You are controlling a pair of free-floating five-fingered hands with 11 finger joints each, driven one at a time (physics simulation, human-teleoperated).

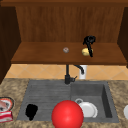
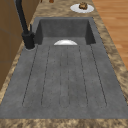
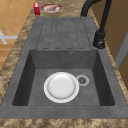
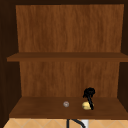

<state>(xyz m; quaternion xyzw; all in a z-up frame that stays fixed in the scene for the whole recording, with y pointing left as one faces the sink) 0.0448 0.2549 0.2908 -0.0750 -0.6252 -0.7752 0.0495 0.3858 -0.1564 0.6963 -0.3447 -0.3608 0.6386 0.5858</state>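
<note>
My right hand (image 1: 88,40) is up at the lower cabinet shelf (image 1: 42,56), just above and against a small yellow object (image 1: 85,52) that rests on the shelf; the upper view shows the same hand (image 4: 88,93) over the yellow object (image 4: 86,105). A small grey round object (image 1: 66,50) lies on the shelf to its left. My left hand (image 1: 31,111) hangs idle and relaxed, holding nothing, low at the left in front of the drainboard (image 1: 42,95). A big red ball (image 1: 67,115) sits at the bottom centre. A white plate (image 3: 61,87) lies in the sink basin.
A black faucet (image 1: 68,75) stands behind the sink, with a flat white upright strip at the wall. A red box (image 3: 36,8) and a plate of food (image 3: 51,8) sit on the left counter. Another plate with brown food (image 2: 82,7) sits on the right counter.
</note>
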